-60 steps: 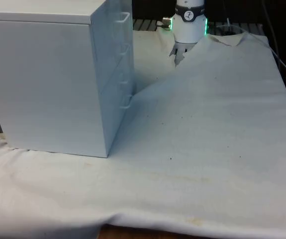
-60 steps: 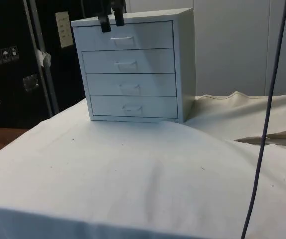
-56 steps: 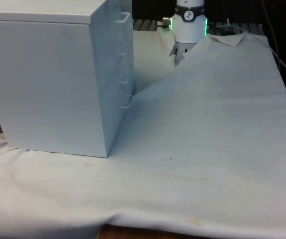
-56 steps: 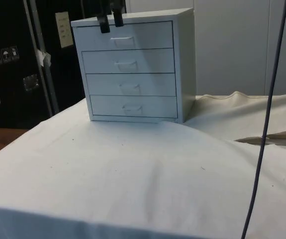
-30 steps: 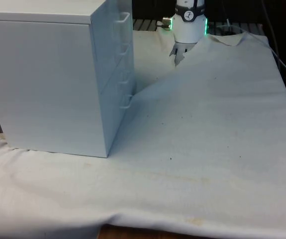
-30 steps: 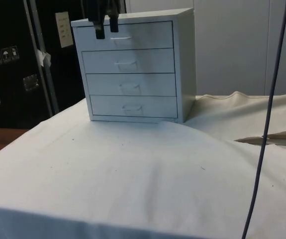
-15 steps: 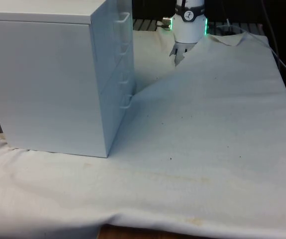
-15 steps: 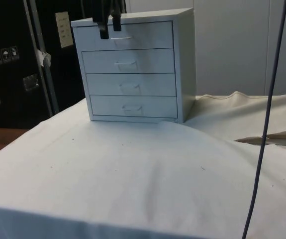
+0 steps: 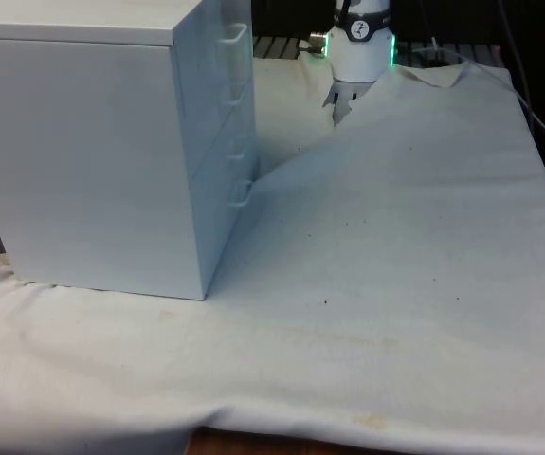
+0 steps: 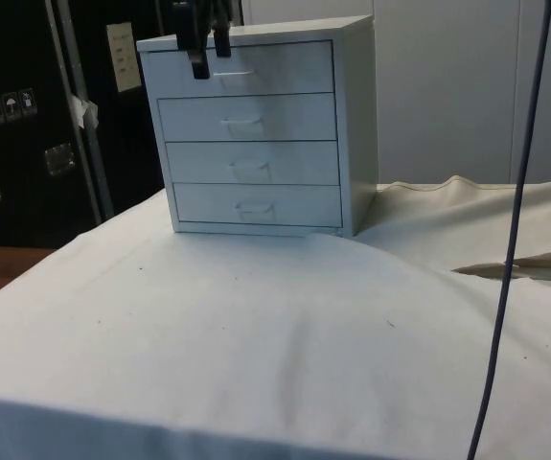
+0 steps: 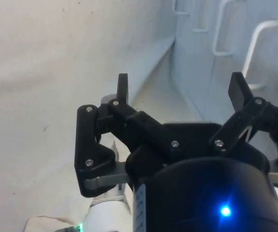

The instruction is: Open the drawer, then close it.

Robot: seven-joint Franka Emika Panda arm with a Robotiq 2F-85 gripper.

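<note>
Since all four drawers sit flush in the chest of drawers (image 10: 256,129), the opening is not begun, and the closing also remains. One claw (image 10: 204,48), its fingers spread and holding nothing, hangs just beside the top drawer's handle (image 10: 235,77). One chest stands on the desk (image 10: 256,355).

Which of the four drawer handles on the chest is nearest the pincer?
The top drawer's handle: the open pincer hangs level with it, just beside it, while the three handles below sit lower down the chest of drawers.
</note>
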